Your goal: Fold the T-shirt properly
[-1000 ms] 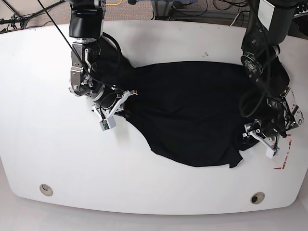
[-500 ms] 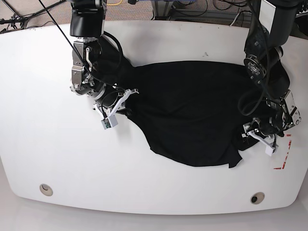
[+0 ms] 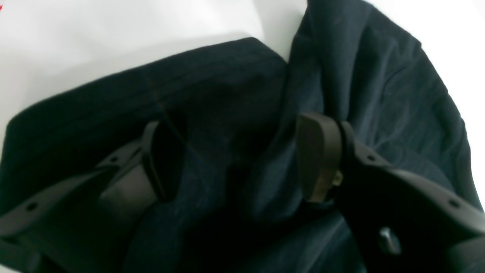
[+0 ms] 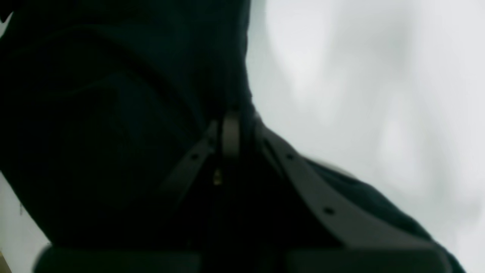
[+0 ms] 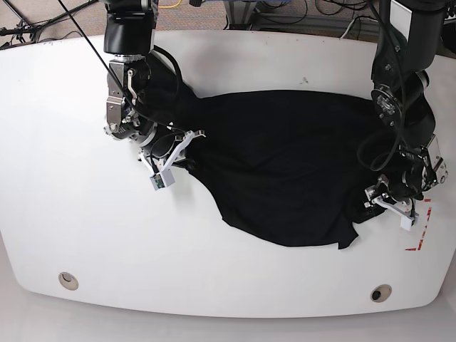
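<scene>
The right claw [image 4: 231, 131] pinches the black T-shirt [image 4: 113, 125] over the white table [image 4: 360, 76].

Lab: cables [image 5: 299, 14] behind white table [image 5: 228, 285]

Bright even overhead light, white table [image 5: 235, 57] glaring, right wrist view blurred and dim

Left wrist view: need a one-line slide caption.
Left gripper open, fingers straddling a bunched fold of the black T-shirt on the white table.
</scene>
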You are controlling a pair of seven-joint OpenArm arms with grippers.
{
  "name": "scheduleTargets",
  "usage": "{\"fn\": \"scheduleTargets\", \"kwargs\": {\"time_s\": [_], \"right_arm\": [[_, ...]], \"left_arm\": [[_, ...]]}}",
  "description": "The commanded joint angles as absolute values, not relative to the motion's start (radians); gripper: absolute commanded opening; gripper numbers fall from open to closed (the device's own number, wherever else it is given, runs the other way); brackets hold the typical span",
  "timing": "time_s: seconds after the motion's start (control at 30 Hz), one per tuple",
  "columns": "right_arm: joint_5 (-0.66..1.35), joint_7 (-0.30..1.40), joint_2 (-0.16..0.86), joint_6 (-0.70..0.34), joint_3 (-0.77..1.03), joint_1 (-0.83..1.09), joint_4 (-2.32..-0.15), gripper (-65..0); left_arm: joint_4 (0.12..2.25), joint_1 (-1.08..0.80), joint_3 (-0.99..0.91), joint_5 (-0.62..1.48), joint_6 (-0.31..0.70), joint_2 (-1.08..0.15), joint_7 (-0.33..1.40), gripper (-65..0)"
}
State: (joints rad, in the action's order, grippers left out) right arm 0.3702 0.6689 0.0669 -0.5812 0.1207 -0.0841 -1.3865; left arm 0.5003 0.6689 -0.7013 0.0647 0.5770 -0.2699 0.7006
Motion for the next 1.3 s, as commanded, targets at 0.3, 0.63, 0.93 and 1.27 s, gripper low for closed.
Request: {"fn": "scheduleTargets", "kwargs": {"time_s": [0.3, 0.63, 0.93, 1.27], "right_arm": [[0.386, 0.661, 0.072, -0.592, 0.122, -0.107, -1.408, -63.6], [0.384, 0.663, 0.072, -0.588, 0.124, -0.106, -1.42, -64.0], [0.39, 0.664, 0.071, -0.593, 0.124, -0.107, -1.411, -64.2], [0.388, 0.668, 0.073, -0.591, 0.124, -0.102, -1.446, -64.6]], "left_arm": [[0.487, 0.687, -0.697, 0.07, 0.565, -0.264, 0.659, -25.9], [0.51, 0.685, -0.684, 0.089, 0.562, -0.25, 0.651, -56.4], [0.556, 0.675, -0.696, 0.112, 0.597, -0.243, 0.72, -64.1], [0.758, 0.641, -0.691, 0.134, 0.638, -0.249, 0.814, -64.7]]}}
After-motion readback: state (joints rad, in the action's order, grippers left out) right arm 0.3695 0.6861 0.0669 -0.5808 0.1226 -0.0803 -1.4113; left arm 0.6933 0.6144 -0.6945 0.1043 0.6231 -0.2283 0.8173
